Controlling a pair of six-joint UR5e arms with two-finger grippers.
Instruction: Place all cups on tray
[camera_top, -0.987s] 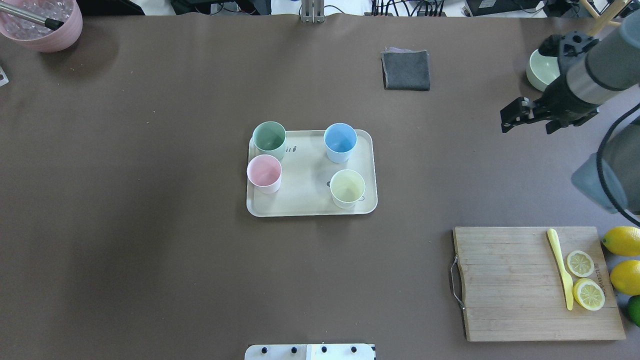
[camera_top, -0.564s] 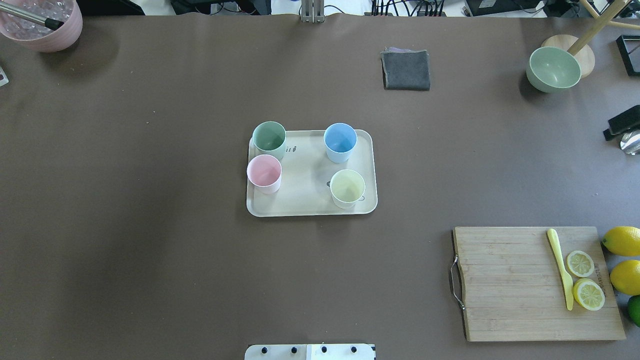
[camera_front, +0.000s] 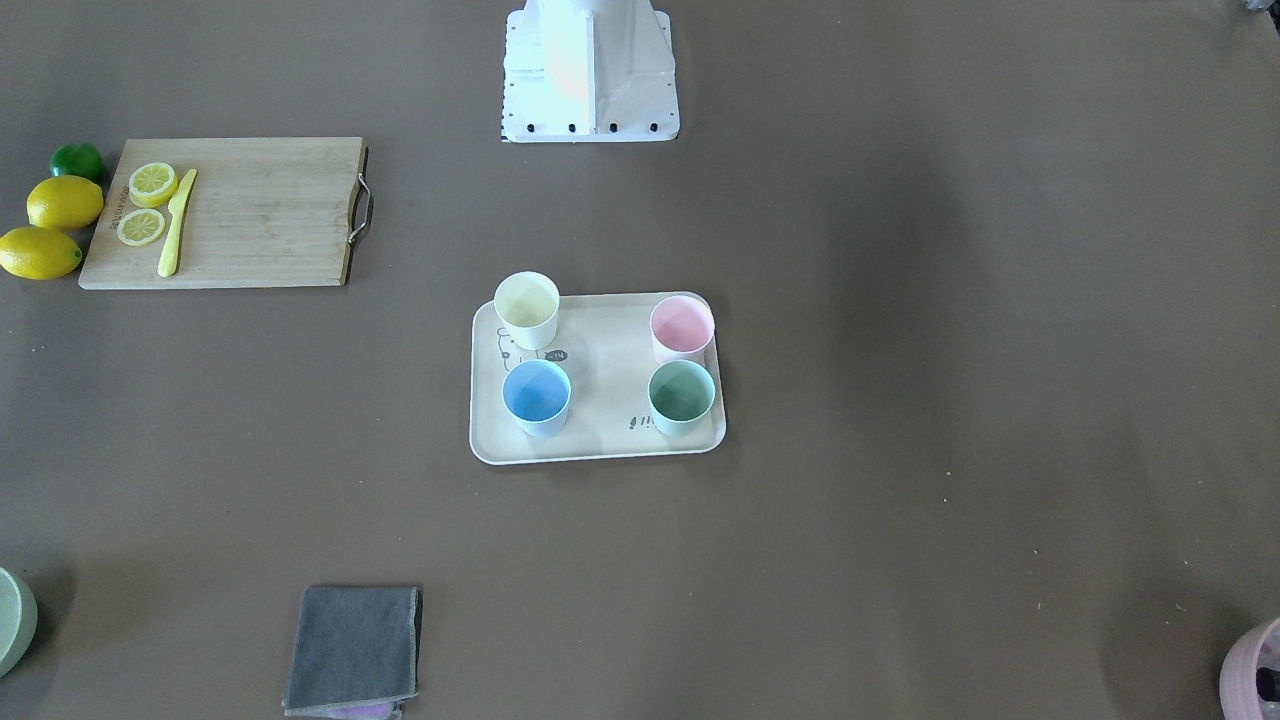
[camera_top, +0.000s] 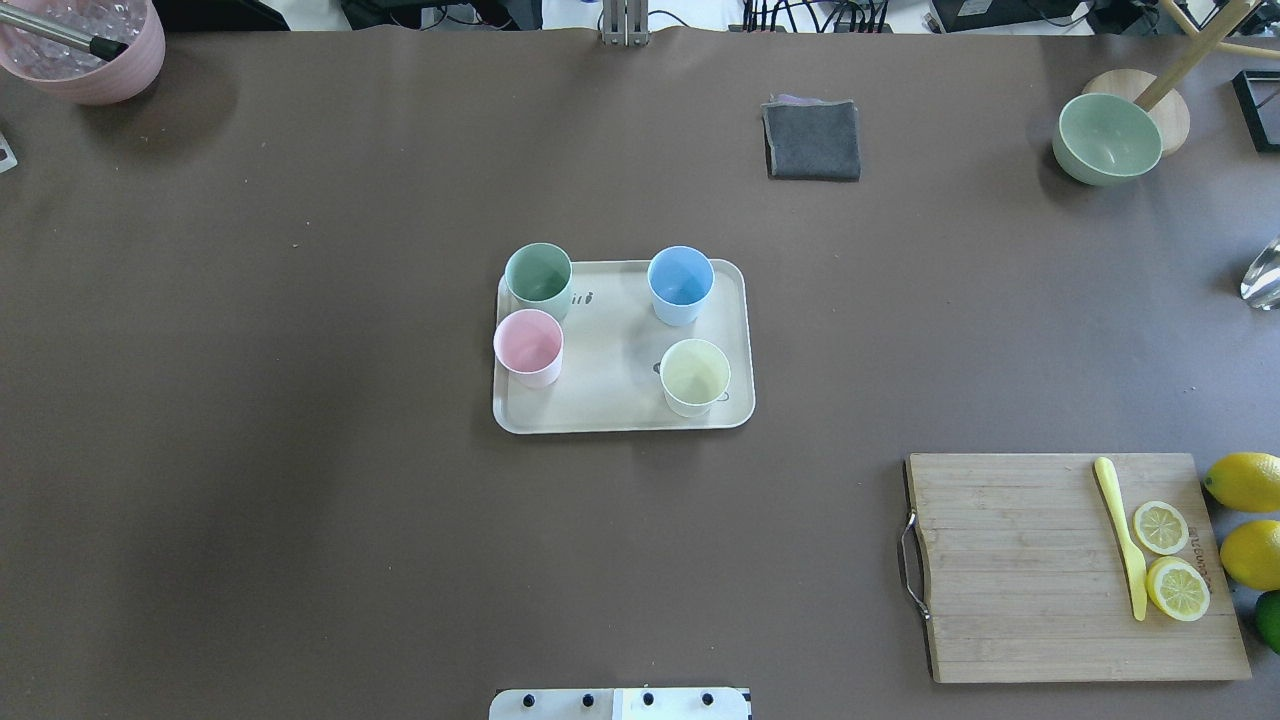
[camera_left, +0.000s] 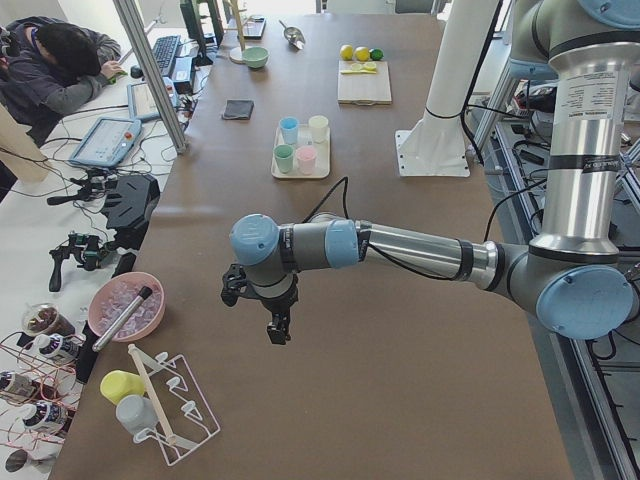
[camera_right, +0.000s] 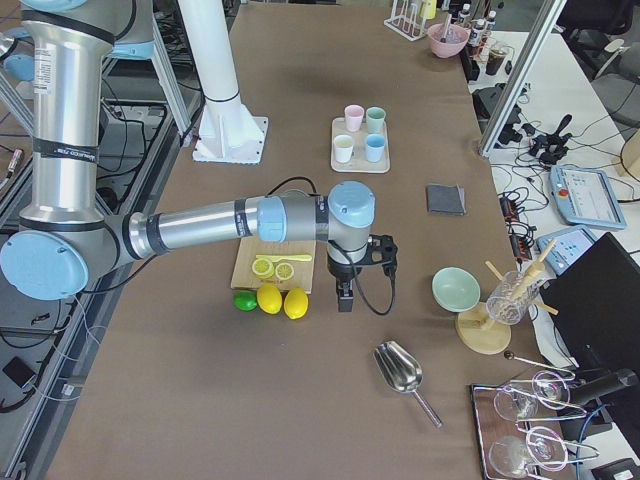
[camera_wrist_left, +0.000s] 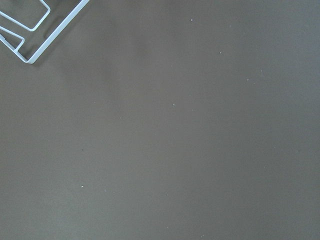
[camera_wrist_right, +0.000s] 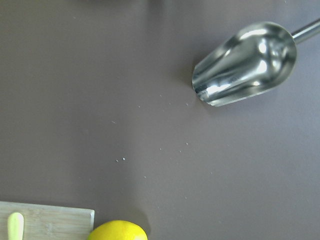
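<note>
The right pincer (camera_right: 343, 298) hangs tips-down over bare table. Only the side view shows it and its wrist view catches no finger, so I cannot tell whether the fingers are apart or together. The lemons (camera_right: 283, 301) lie just beside it, with the board (camera_right: 243, 280) right behind them. The scoop (camera_wrist_right: 244, 63) lies near on its other side, and the green bowl (camera_right: 459, 288) is a little further off.

The left pincer (camera_left: 277, 328) hangs the same way over bare table at the opposite end, and its state cannot be told either. The wire rack (camera_left: 165, 405) and pink bowl (camera_left: 125, 305) are nearest to it.

The tray (camera_top: 605, 395) sits mid-table, well apart from both pincers. The yellow cup (camera_top: 694, 375) and blue cup (camera_top: 680, 284) stand on the half toward the right pincer. The pink cup (camera_top: 528, 346) and green cup (camera_top: 538, 275) stand close together on the half toward the left one. All four are upright.

The task does not look finished, since two cups are still off the tray, on the wire rack. I judge that the next move calls for a grasp of one of these two. It is also worth checking that the green cup, hard in its corner, sits wholly inside the rim.
</note>
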